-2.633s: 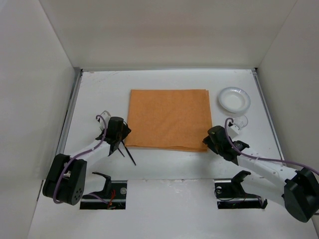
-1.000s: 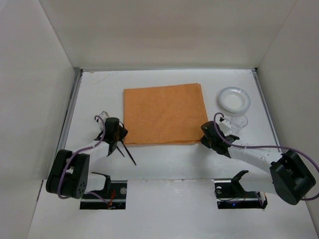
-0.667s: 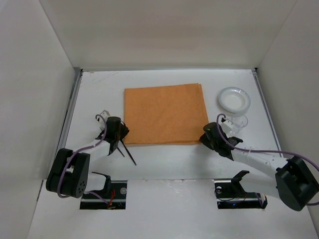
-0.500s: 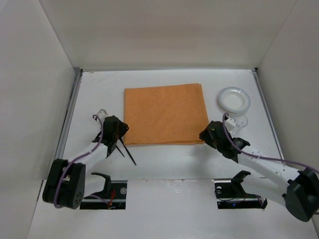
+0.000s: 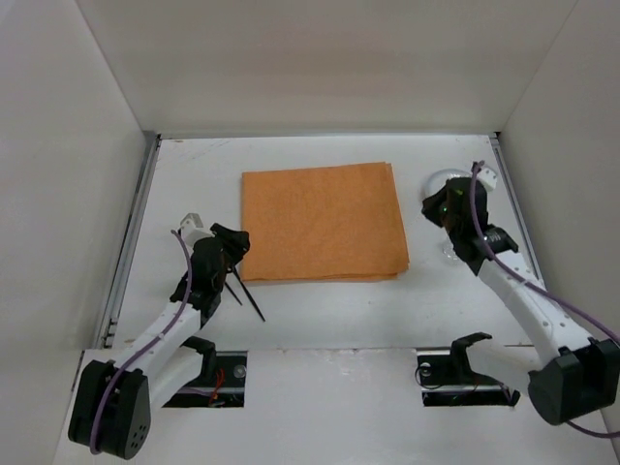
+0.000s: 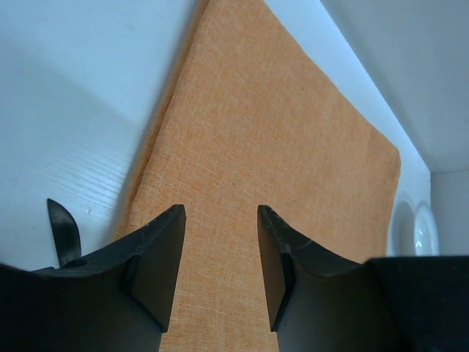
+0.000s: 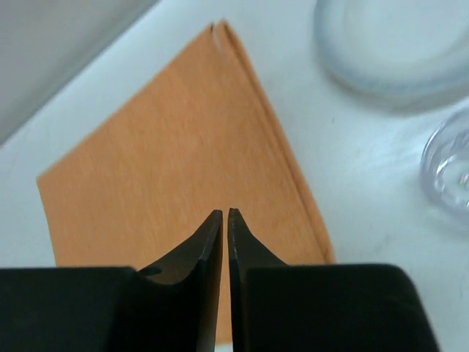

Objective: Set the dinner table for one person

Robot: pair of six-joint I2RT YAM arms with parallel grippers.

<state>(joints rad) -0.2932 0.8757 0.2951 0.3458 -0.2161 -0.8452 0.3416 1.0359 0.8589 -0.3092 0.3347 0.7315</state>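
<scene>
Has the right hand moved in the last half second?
Yes. The right hand went from the orange mat's near right corner toward the back wall, and is now beside the white plate.

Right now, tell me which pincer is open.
The left pincer: its fingers stand well apart above the orange mat, with nothing between them. The right pincer has its fingers shut together.

Tabletop (image 5: 320, 310): matte white, plain.
Mat (image 5: 323, 221): orange, fine woven texture, no print.
Plate (image 7: 396, 44): white, unpatterned.
Glass (image 7: 451, 165): clear, colourless.
Utensil (image 5: 250, 298): black.
Left hand (image 6: 220, 220), right hand (image 7: 225, 216): black fingers.
Left arm (image 5: 160, 334), right arm (image 5: 528, 310): white links, black joints.
Cable (image 5: 476, 199): purple.
Walls (image 5: 320, 68): white, plain.
</scene>
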